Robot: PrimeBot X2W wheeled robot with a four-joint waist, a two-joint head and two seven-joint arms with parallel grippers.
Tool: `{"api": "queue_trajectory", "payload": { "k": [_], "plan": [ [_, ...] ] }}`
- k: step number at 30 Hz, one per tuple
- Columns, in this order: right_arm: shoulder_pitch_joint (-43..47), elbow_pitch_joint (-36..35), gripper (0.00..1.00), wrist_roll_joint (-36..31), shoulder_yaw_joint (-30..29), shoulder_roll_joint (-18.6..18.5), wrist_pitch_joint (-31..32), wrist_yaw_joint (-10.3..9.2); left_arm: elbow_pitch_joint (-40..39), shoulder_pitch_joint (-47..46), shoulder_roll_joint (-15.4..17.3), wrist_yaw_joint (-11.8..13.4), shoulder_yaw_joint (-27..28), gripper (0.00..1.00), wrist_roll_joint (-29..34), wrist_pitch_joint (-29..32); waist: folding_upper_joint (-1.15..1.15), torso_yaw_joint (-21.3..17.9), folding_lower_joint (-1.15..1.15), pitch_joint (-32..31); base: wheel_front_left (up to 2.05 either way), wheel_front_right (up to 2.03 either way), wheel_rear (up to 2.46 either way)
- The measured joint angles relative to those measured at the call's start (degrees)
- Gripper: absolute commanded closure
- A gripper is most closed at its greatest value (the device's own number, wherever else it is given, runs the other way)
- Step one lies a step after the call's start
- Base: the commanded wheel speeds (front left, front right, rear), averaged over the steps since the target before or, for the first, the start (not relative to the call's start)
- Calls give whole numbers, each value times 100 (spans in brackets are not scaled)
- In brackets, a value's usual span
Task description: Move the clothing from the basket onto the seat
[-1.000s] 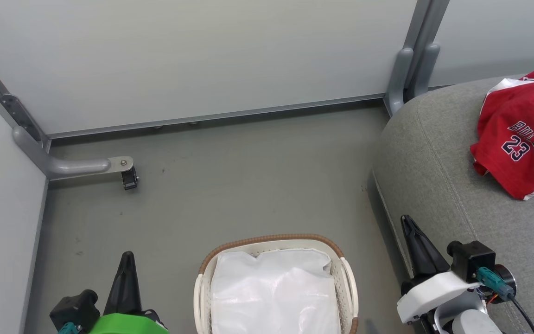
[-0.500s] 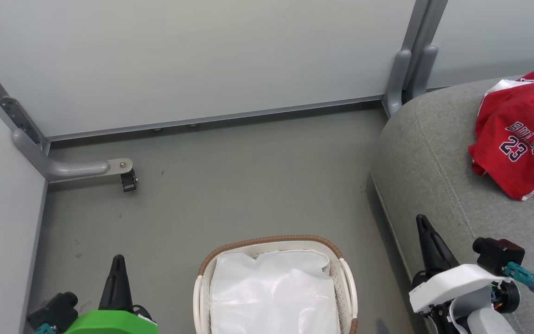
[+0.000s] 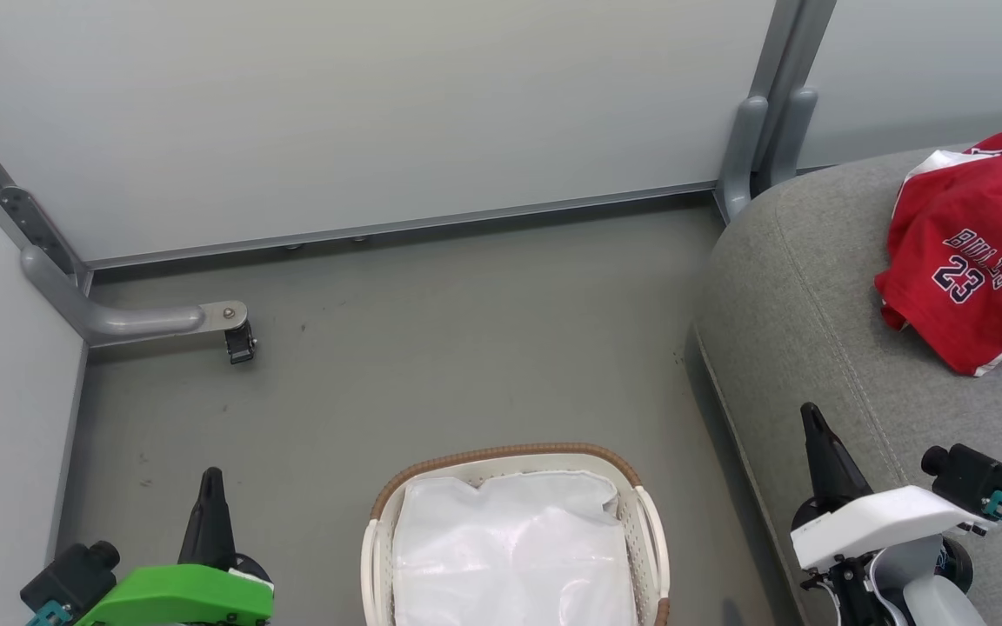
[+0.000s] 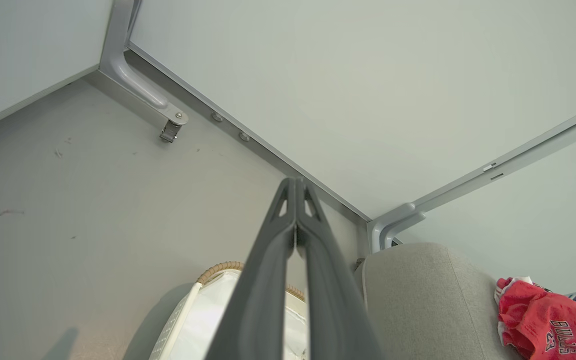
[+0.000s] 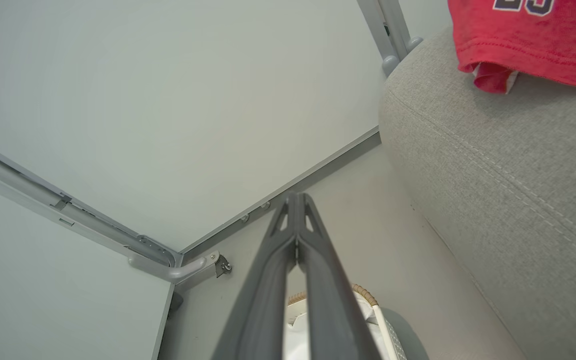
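I saw both arms drawn back, about as high as a second earlier, left end effector and right end effector pinched shut, empty. The red Bulls clothing lay on the grey seat, apart from the white-lined basket

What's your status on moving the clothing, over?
Left end effector shut, empty. Right end effector shut, empty. Red Bulls 23 clothing lying on grey seat; basket holds white liner sheet. No obstruction seen.
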Motion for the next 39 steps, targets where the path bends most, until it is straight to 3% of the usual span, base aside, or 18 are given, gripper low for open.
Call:
{"api": "queue_trajectory", "payload": {
  "k": [39],
  "plan": [
    [-18, -66, 100, 2696, -387, -49, 667, -1, -26, -320, 12, -135, 350, 100, -2308, 687, 0, -65, 0, -90, 0, 0, 0]
  ]
}}
